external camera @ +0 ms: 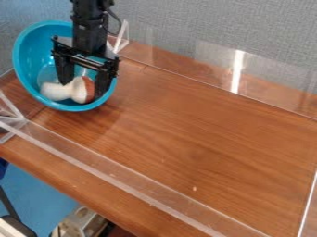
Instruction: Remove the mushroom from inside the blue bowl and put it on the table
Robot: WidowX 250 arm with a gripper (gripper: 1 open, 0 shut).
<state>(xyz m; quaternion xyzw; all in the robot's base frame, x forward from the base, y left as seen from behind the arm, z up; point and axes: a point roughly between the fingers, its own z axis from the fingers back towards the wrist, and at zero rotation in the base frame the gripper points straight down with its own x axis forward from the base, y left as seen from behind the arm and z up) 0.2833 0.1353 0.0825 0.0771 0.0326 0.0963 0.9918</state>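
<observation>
Hovering: tool (84, 77) points straight down inside the blue bowl (31, 44)
Tool state: jaws spread wide, the mushroom between them
Fingers: dark finger (58, 69) stands on one side of the mushroom, the other on the far side, toward the bowl's right wall
Mushroom: mushroom (66, 90) lies on the bowl's floor, pale stem showing; whether a finger touches it cannot be told
Bowl: sits at the far left corner of the counter (186, 139), near the clear acrylic wall (186, 65)
Counter: reddish-brown wood grain, bare surface beside the bowl
</observation>
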